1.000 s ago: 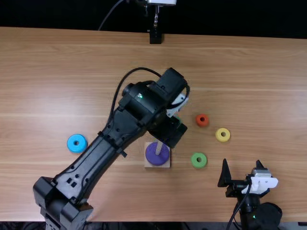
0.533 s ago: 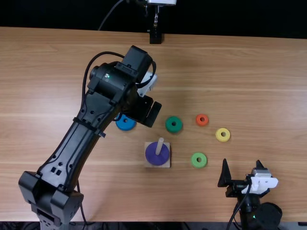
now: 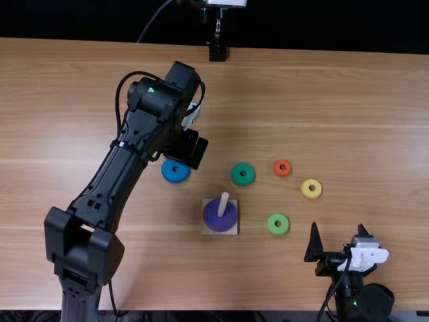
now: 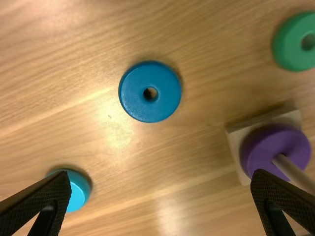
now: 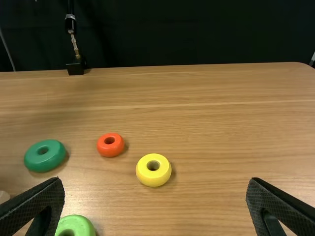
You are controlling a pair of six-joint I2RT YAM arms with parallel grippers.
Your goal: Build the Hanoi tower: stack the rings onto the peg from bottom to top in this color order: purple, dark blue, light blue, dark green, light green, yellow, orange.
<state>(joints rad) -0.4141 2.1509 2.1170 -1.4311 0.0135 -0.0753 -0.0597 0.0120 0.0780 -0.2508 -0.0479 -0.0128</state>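
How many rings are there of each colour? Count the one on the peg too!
Purple: 1, the purple ring on the peg
Blue: 2, the dark blue ring and the light blue ring
Green: 2, the dark green ring and the light green ring
Yellow: 1, the yellow ring
Orange: 1, the orange ring
Total: 7
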